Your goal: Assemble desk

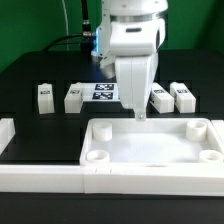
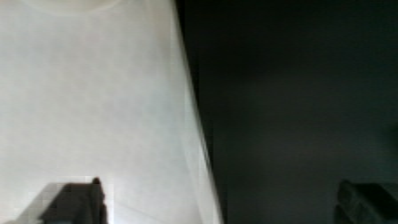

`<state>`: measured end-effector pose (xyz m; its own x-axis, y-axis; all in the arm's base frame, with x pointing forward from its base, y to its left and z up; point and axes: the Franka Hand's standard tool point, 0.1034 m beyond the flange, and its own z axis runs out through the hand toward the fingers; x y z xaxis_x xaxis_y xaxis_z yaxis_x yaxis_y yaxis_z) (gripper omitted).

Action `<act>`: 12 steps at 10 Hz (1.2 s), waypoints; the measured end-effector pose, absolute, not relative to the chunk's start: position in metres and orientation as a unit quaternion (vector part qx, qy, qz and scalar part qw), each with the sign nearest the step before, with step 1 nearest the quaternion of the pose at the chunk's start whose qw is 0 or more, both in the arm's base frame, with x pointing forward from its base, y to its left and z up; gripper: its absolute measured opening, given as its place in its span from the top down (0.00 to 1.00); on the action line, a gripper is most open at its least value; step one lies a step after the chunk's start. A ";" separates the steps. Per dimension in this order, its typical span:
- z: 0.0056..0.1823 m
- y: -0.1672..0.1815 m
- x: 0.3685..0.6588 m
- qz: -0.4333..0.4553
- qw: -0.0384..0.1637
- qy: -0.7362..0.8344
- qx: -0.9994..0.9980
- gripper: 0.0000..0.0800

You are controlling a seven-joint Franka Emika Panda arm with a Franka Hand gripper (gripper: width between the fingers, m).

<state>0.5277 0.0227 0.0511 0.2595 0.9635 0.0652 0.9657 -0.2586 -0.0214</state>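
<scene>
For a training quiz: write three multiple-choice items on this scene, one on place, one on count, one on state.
1. The gripper hangs over: A the far rim of the desk panel; B the near white rail; C the cables.
2. Loose leg blocks: A two; B four; C six.
3. The fingers are: A shut; B clamped on a leg; C spread apart.
1A, its tips sit at that rim; 2B, two on each side of the marker board; 3C, the wrist view shows them wide apart.

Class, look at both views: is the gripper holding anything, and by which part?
Nothing is held. The gripper is open, its fingers wide apart on either side of an edge of the desk panel, clamping nothing.
</scene>
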 end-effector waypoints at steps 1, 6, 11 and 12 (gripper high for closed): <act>0.057 0.032 0.527 -0.021 0.026 -0.584 -0.811 0.19; 0.059 0.059 0.529 -0.021 0.027 -0.518 -0.855 0.19; 0.056 0.059 0.522 -0.014 0.036 -0.377 -0.926 0.19; 0.055 0.065 0.514 -0.005 0.042 -0.268 -0.963 0.19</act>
<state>0.5139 0.0650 0.0547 0.8565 0.5151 0.0320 0.5159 -0.8531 -0.0775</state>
